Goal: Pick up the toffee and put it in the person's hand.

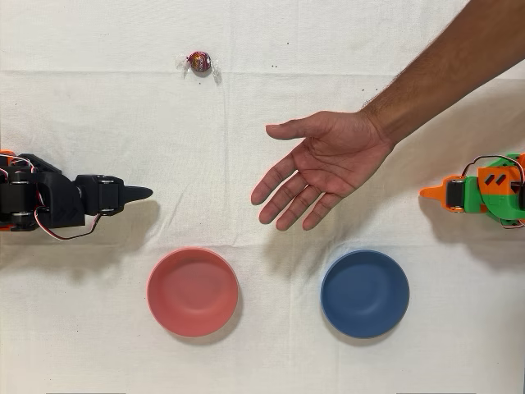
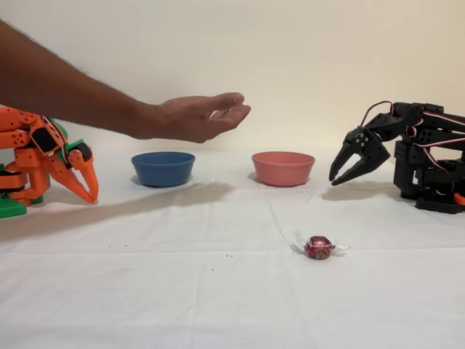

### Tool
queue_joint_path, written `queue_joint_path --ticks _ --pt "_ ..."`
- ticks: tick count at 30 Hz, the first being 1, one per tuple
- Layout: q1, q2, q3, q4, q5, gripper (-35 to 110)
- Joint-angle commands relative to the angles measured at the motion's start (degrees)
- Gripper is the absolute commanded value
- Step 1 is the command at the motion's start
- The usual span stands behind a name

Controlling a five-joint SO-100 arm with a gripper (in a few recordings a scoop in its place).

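Note:
The toffee [image 1: 199, 61] is a small round sweet in dark-red foil with clear twisted ends, lying alone on the white cloth near the top edge of the overhead view. In the fixed view the toffee [image 2: 319, 247] lies in the foreground. The person's hand [image 1: 320, 168] hovers palm up with spread fingers over the middle of the table, and in the fixed view the hand [image 2: 203, 116] is held above the bowls. My black gripper [image 1: 143, 194] rests at the left, far from the toffee. Its fingertips [image 2: 337, 179] sit together, pointing down, with nothing held.
A red bowl [image 1: 193, 291] and a blue bowl [image 1: 365, 293] stand side by side near the bottom edge of the overhead view. The idle orange arm [image 1: 480, 193] sits at the right edge. The person's forearm [image 1: 447, 70] crosses the top right corner.

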Motion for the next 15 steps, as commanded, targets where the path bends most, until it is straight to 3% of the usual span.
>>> queue_joint_path --ticks 1,15 --pt "-0.26 -0.97 1.05 -4.04 -3.52 0" --pt "-0.26 -2.72 -1.32 -3.87 -3.69 0"
